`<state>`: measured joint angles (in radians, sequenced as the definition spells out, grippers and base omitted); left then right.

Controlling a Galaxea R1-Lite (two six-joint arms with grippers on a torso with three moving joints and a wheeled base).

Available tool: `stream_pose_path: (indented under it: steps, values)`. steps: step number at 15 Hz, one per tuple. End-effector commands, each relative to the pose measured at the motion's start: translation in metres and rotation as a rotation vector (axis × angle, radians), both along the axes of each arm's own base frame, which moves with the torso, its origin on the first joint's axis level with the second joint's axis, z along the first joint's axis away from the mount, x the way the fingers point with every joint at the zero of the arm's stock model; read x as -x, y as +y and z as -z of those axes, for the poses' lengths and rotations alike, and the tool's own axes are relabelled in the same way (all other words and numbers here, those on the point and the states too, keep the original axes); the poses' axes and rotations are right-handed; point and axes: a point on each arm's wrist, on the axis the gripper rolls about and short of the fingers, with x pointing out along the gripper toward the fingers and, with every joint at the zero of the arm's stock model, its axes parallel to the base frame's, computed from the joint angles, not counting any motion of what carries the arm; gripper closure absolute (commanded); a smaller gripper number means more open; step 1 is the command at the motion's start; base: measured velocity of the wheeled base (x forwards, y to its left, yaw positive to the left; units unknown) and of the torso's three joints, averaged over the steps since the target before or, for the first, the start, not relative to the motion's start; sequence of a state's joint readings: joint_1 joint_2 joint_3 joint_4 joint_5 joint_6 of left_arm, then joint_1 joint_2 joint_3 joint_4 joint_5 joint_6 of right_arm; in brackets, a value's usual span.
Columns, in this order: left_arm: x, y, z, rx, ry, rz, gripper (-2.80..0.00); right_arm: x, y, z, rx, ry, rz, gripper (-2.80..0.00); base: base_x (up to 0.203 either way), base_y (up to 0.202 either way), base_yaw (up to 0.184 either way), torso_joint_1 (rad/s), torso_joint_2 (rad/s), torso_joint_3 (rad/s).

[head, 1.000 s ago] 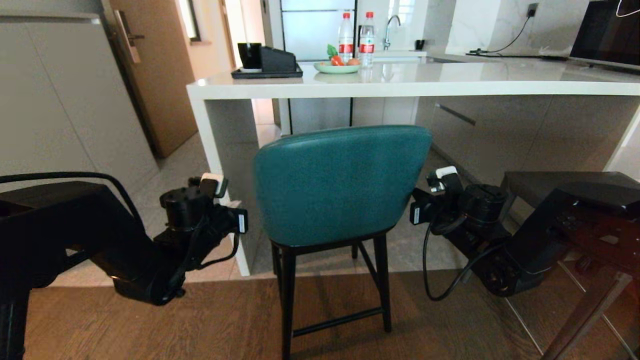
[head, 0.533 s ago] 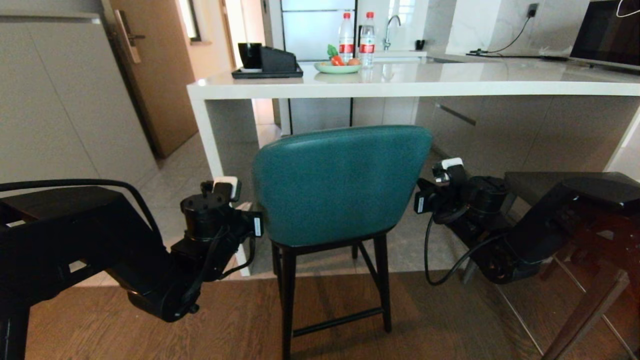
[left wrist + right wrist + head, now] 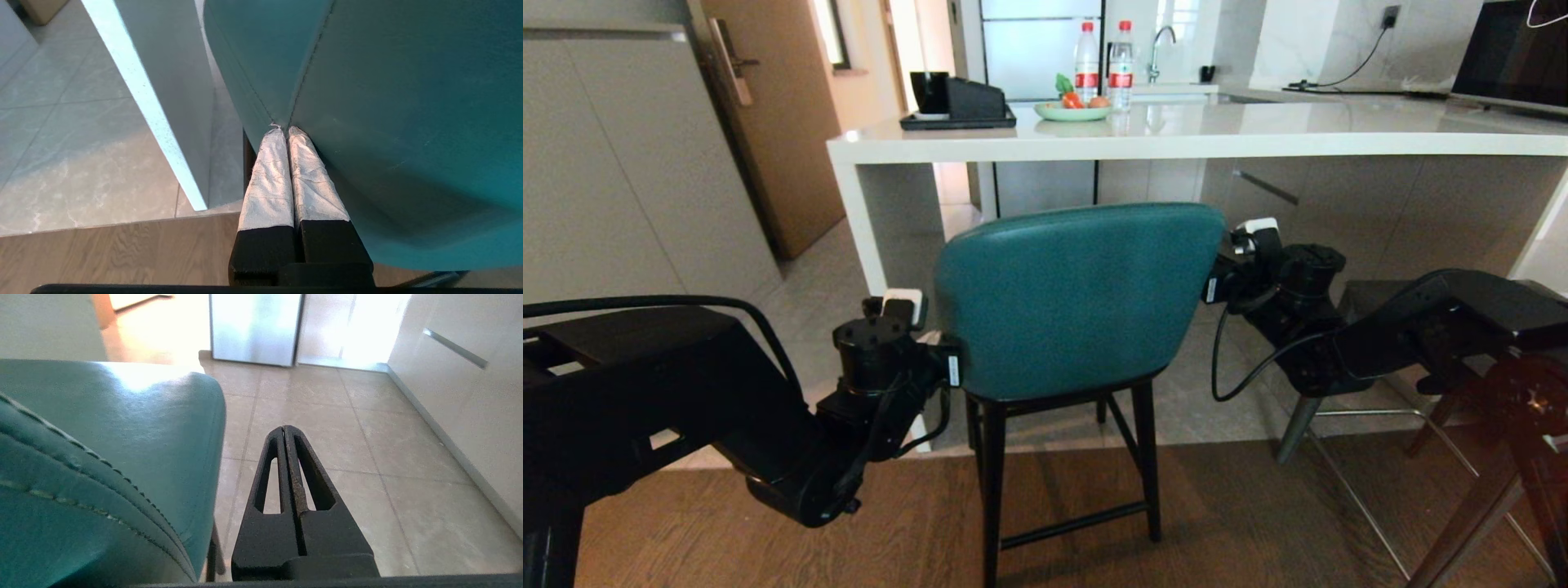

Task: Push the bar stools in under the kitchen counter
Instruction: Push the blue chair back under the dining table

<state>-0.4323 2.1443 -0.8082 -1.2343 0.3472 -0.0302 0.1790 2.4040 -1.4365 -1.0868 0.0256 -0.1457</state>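
Stool (image 3: 1078, 302) before the counter (image 3: 1176, 135), left hand (image 3: 284, 131) touching its back, second stool (image 3: 1364, 392) to its right.

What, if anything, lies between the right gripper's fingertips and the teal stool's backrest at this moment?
Nothing: in the right wrist view, only bare tiled floor shows between the shut right gripper and the teal stool.

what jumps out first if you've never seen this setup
The teal stool fills the middle, its back toward the camera, standing before the white kitchen counter. Black arms flank it: the left gripper, fingers shut, touches the backrest's left edge, while the right gripper, also shut, sits by its upper right corner.
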Motion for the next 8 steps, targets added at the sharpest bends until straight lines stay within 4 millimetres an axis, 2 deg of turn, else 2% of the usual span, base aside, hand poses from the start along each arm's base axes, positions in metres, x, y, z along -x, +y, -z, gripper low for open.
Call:
stream_pose_path:
  steps: [1, 5, 8]
  values:
    - [-0.003, -0.001, -0.001, 0.006, -0.013, -0.002, 0.0, 0.0, 0.016, 0.007, 0.007, 0.007, -0.042, 0.0, 0.0, 0.0, 0.0, 0.0, 0.0, 0.0]
    - [-0.023, 0.009, -0.006, 0.004, -0.012, -0.045, 0.0, 0.019, 0.031, 0.005, 0.012, 0.015, -0.085, 0.0, 0.0, 0.0, 0.0, 0.0, 0.0, 0.0]
    - [-0.029, 0.015, -0.009, 0.006, -0.019, -0.057, 0.0, 0.028, 0.035, 0.009, 0.013, 0.016, -0.096, 0.0, 0.0, 0.0, 0.0, 0.0, 0.0, 0.0]
